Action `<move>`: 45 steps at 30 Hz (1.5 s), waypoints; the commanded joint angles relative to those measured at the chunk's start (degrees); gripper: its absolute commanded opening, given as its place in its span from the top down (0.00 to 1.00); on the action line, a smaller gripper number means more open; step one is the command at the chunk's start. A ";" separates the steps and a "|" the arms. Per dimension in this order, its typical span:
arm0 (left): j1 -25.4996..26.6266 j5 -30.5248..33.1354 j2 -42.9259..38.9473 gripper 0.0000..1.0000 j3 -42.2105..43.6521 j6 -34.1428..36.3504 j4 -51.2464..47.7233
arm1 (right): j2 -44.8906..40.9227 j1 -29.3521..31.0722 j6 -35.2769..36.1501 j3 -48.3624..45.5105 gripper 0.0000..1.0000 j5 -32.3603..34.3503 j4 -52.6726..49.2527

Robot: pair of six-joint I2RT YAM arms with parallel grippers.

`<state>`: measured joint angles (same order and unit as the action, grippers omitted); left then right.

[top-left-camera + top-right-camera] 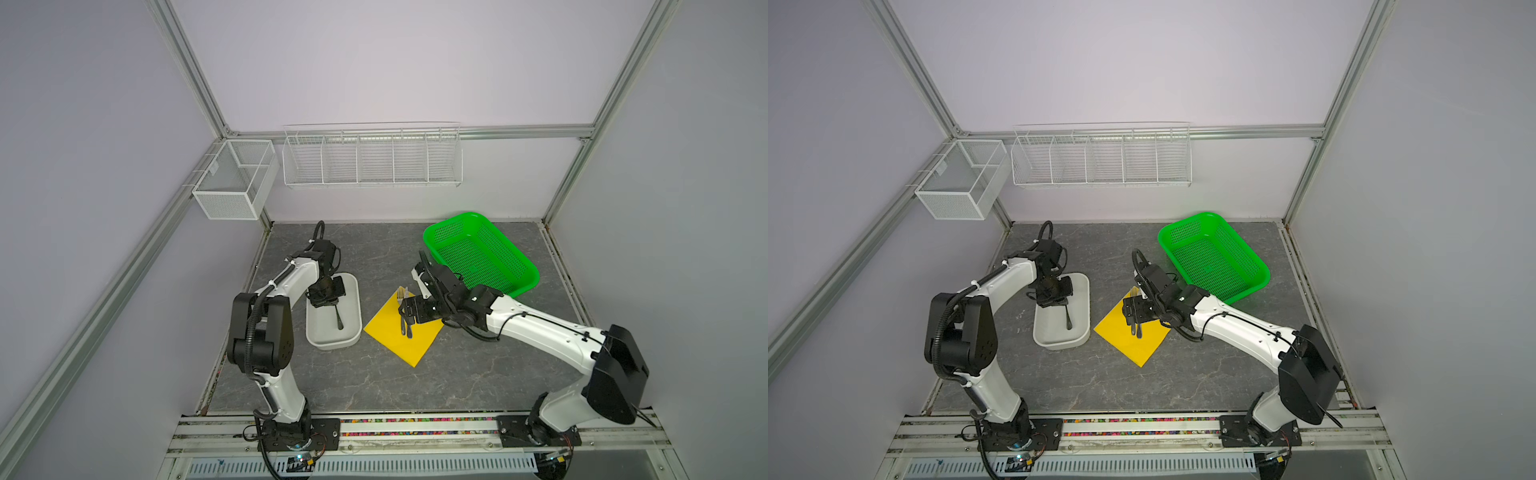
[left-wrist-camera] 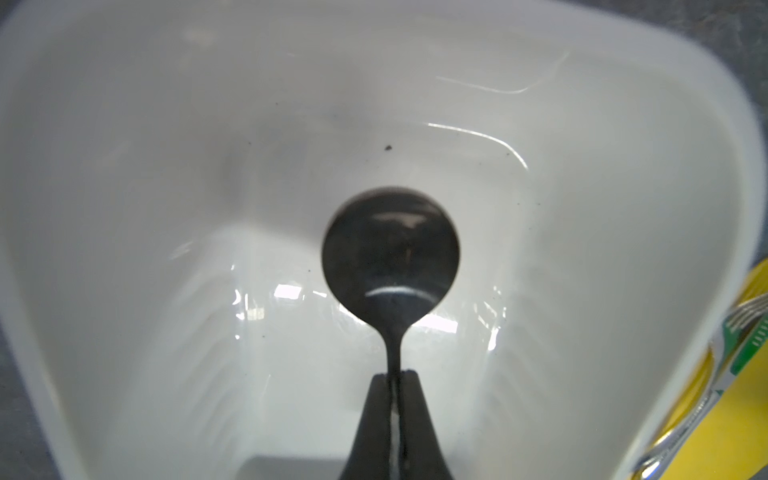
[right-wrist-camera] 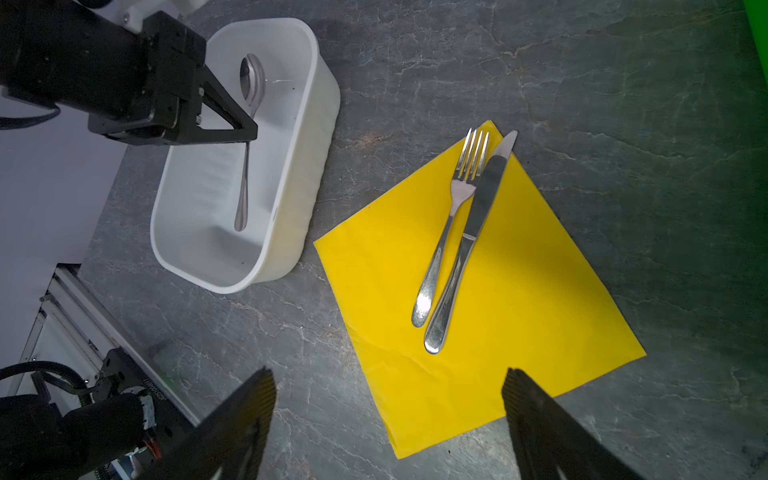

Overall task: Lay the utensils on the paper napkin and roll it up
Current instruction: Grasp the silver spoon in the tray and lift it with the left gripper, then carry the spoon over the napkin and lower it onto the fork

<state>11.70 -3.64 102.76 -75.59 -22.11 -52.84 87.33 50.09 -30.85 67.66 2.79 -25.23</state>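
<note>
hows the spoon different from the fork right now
The spoon is inside the white tray, pinched near its bowl by the shut left gripper; the fork lies free on the yellow napkin, alongside the knife. The spoon ends in a round bowl, the fork in tines. Both are slim silver metal.

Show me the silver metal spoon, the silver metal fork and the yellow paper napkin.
silver metal spoon [image 3: 252,79]: right wrist view, on its bowl.
silver metal fork [image 3: 459,192]: right wrist view, on the neck below its tines.
yellow paper napkin [image 3: 540,291]: right wrist view, on bare paper.
</note>
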 commanded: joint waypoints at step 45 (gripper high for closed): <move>28.02 -7.26 15.59 0.98 -15.99 -14.81 3.62 | -10.80 -2.79 -9.84 -7.27 0.11 16.63 -5.09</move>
<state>39.40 -10.57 116.68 -89.93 -35.42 -49.41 77.36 47.59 -39.22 61.39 18.41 -29.61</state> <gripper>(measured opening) 0.047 0.887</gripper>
